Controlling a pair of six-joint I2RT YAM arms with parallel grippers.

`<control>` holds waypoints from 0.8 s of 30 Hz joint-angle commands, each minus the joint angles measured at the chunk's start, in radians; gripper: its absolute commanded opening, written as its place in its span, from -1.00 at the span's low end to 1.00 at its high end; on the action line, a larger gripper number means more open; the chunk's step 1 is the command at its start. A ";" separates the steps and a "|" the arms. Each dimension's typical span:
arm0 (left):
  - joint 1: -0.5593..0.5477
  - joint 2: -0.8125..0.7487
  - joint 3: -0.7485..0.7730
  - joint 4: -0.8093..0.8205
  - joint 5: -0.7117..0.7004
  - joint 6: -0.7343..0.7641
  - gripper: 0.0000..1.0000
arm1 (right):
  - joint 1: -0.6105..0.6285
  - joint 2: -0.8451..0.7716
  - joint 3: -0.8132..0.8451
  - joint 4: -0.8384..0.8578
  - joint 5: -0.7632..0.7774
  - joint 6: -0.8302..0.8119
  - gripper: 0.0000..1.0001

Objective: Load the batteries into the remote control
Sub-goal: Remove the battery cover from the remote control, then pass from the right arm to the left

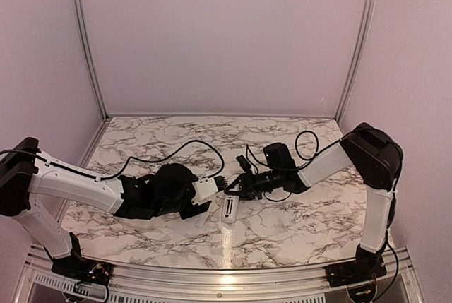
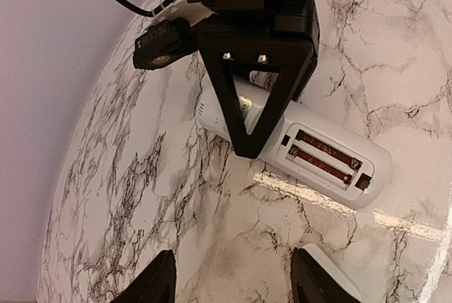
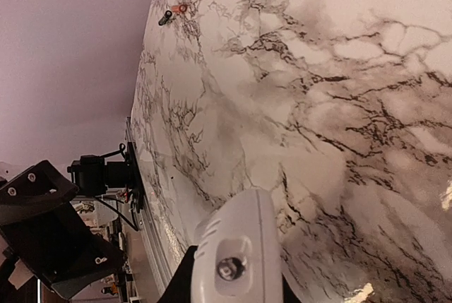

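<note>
The remote control (image 2: 314,123), clamped by the right gripper (image 1: 234,188), is laid ten-to-four at one o'clock from the released left gripper (image 2: 236,282).

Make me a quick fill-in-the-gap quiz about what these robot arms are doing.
1. The remote control, its back uncovered, holds ___ batteries.
2. It lies on a table with a ___ pattern.
3. The right gripper is shut on the ___.
4. The left gripper hovers nearby with its jaws ___.
Missing words: no; marble; remote control; open.
</note>
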 commanded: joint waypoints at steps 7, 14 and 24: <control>0.163 -0.095 0.038 -0.048 0.001 -0.344 0.38 | -0.055 -0.029 0.015 0.014 0.015 -0.089 -1.00; 0.350 -0.123 0.154 -0.329 0.174 -0.442 0.39 | -0.083 -0.087 -0.036 0.112 -0.047 -0.117 -1.00; 0.586 -0.063 0.294 -0.642 0.211 -0.463 0.37 | -0.084 -0.153 -0.100 0.211 -0.067 -0.170 -1.00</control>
